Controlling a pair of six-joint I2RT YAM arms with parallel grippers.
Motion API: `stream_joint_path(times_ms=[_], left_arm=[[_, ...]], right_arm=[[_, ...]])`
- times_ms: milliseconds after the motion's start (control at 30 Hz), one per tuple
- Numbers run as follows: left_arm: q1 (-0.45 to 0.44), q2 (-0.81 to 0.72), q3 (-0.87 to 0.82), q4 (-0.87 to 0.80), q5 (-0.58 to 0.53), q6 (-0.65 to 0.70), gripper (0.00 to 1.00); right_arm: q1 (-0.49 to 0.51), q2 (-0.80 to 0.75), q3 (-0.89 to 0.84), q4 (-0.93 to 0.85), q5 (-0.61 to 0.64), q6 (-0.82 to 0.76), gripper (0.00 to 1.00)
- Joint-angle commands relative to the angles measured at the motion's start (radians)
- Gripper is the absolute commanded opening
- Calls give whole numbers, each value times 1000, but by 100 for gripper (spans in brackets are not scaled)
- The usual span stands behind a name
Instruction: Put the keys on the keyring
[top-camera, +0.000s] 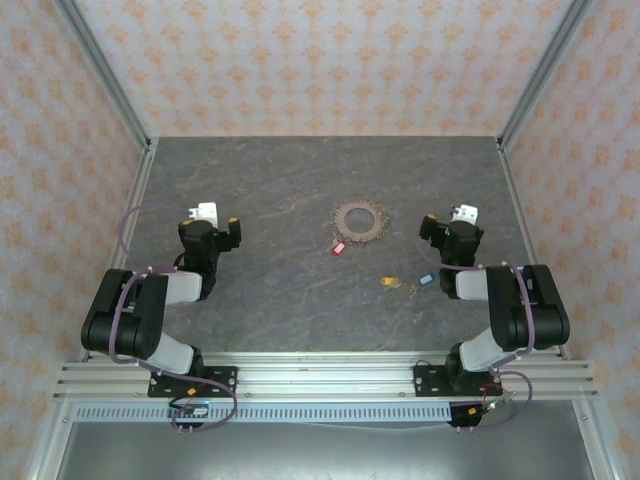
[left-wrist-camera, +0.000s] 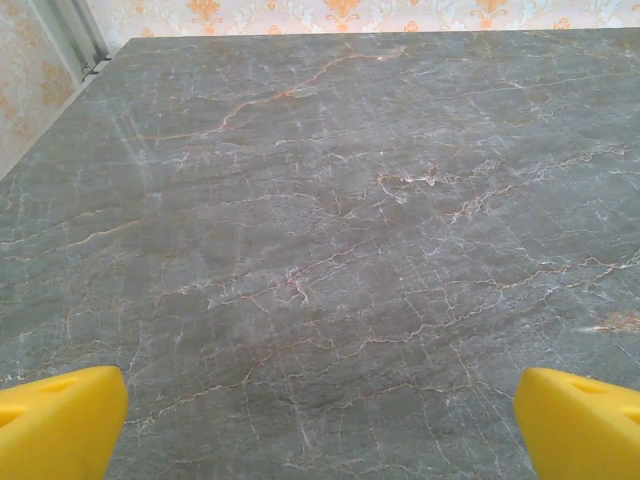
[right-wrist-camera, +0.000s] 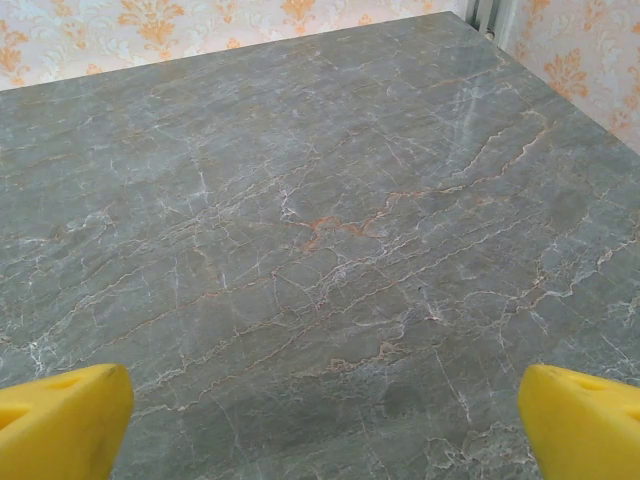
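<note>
- We see the left end effector with its yellow fingers spread wide, holding nothing, over bare worktop.
- Our right end effector stands just as wide apart and empty.
- The keyring lies flat between the two, nearer the right one.
- The red key lies just beside the ring, on its base-ward side.
- Behind the right end effector, towards its base, lie the yellow key and blue key, near each other and well apart from the ring.
</note>
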Motion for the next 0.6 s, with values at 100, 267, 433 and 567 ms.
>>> stream_joint_path(times_ms=[100,267,433,567], left_arm=[[4,4,20,-9,-33,-13,100],[4,4,20,-9,-32,-12,100],[4,4,20,-9,-32,-12,100],[5,3,20,-9,-32,-12,100]], right_arm=[[4,4,11,-2,-20,-13,99],[1,5,19,-13,-22,-10,99],[2,1,-13,37,-40,-16,99],[-5,6,14,-7,-39,-8,99]])
